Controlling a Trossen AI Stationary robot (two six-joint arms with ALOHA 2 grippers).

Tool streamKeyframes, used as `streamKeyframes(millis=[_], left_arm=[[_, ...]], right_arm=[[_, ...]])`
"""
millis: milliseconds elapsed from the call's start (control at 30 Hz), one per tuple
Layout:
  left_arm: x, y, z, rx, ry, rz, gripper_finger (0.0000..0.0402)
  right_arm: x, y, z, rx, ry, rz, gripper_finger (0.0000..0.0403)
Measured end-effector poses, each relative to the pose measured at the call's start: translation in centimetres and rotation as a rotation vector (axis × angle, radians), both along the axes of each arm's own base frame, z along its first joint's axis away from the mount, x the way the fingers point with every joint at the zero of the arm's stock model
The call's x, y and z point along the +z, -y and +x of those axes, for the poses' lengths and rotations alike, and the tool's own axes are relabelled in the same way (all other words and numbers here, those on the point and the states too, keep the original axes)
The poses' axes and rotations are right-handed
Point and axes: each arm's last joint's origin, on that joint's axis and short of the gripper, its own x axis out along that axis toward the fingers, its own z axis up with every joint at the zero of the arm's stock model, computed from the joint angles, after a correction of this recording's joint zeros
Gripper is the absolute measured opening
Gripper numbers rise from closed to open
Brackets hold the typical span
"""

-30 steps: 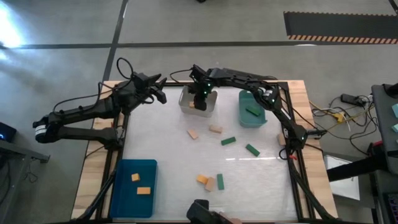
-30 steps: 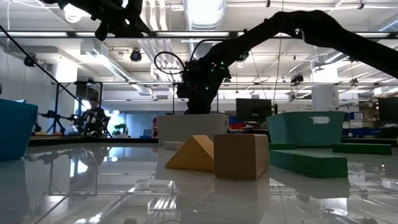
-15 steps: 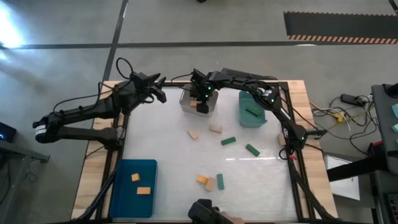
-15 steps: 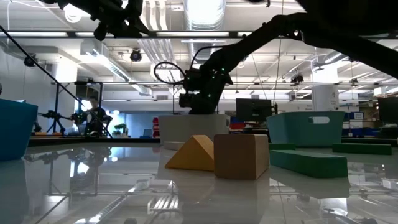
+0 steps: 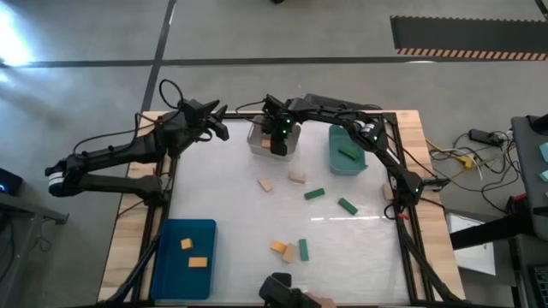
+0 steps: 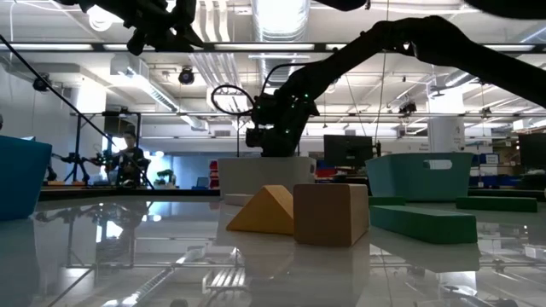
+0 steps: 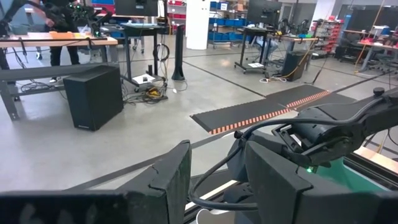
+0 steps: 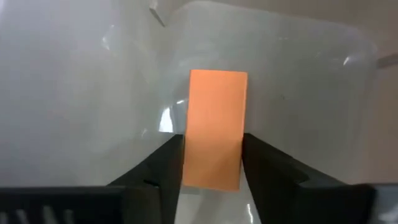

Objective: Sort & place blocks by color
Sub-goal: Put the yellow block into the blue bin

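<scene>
My right gripper (image 5: pixel 276 139) hangs over the clear bin (image 5: pixel 259 147) at the table's far edge, shut on a short bar (image 8: pixel 214 124) that looks orange in the right wrist view. In the low view it shows above the bin's rim (image 6: pixel 275 143). My left gripper (image 5: pixel 221 121) is open and raised over the far-left corner, touching nothing. Loose blocks lie on the table: two tan (image 5: pixel 266 184) (image 5: pixel 296 177), two green (image 5: pixel 314 194) (image 5: pixel 347 205). Near the front edge, an orange (image 5: pixel 278 247), a tan (image 5: pixel 289 253) and a green one (image 5: pixel 303 250) lie together. My right gripper pinches the bar between its two fingers (image 8: pixel 171 162), on the long sides at its upper end (image 8: pixel 211 171). The fingers come from above, pointing down into the clear bin, and lie along the bar. The bar points downward below the fingers; whether its lower end touches the bin floor I cannot tell.
The green bin (image 5: pixel 336 158) sits right of the clear bin and holds a green block (image 5: pixel 348 154). The blue bin (image 5: pixel 171 257) at the near-left corner holds two orange blocks (image 5: pixel 186 244). In the low view a wedge (image 6: pixel 260 213), a cube (image 6: pixel 331 213) and a green bar (image 6: pixel 422 223) stand close by.
My right gripper has shifted a little over the clear bin and its arm has changed pose, staying shut; the bar now shows below it in the high view. For the last half second it has kept still.
</scene>
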Motion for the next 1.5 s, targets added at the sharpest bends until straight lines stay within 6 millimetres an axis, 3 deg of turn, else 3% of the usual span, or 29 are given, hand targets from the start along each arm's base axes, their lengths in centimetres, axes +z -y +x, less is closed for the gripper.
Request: streamKeyframes(millis=[133,367,967,1300,1500], left_arm=[[0.0,0.0,0.0,0.001,0.0,0.0,0.0136],[0.0,0.0,0.0,0.001,0.0,0.0,0.0136],[0.3,0.0,0.0,0.0,0.007,0.004,0.0136],[0.4,0.0,0.0,0.0,0.01,0.004,0.0136],[0.4,0.0,0.0,0.001,0.015,0.002,0.0136]], right_arm=[[0.0,0.1,0.0,-0.001,0.002,-0.002,0.0112],[0.4,0.3,0.1,-0.025,0.014,-0.012,0.0107],[4.1,1.8,0.3,-0.093,0.076,-0.029,0.0011],[4.4,1.7,0.1,-0.058,0.09,0.022,0.0013],[4.4,1.5,0.7,-0.005,0.148,-0.007,0.0069]])
